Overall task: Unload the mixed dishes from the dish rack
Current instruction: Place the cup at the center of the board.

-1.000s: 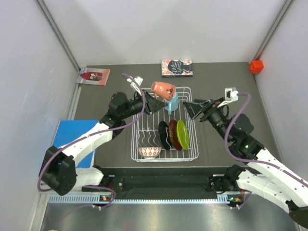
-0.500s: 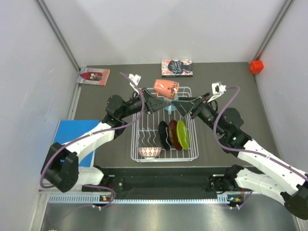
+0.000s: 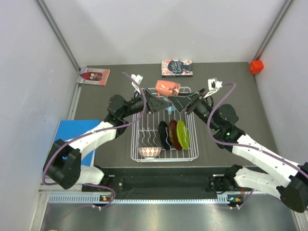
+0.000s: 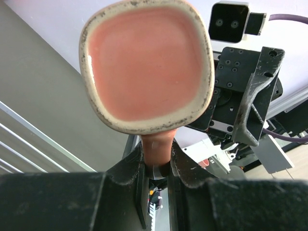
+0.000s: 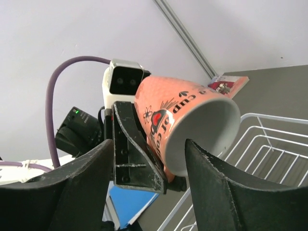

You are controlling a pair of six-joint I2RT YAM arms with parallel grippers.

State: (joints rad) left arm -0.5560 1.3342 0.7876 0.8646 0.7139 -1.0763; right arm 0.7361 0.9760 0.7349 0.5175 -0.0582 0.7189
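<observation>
The left gripper (image 4: 156,162) grasps the salmon-pink mug (image 4: 147,62) by its handle, above the dish rack (image 3: 144,130) end nearest the tabletop's (image 3: 240,96) far edge. The right gripper (image 5: 149,143) is released, its fingers spread just beside the mug's mouth.

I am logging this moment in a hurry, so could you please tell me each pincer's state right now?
Left pincer: closed on the salmon-pink mug, by its handle.
Right pincer: open, straddling the mug's rim.

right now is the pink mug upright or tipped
Tipped on its side: the left gripper holds the pink mug by its handle above the dish rack, mouth facing the right gripper.
</observation>
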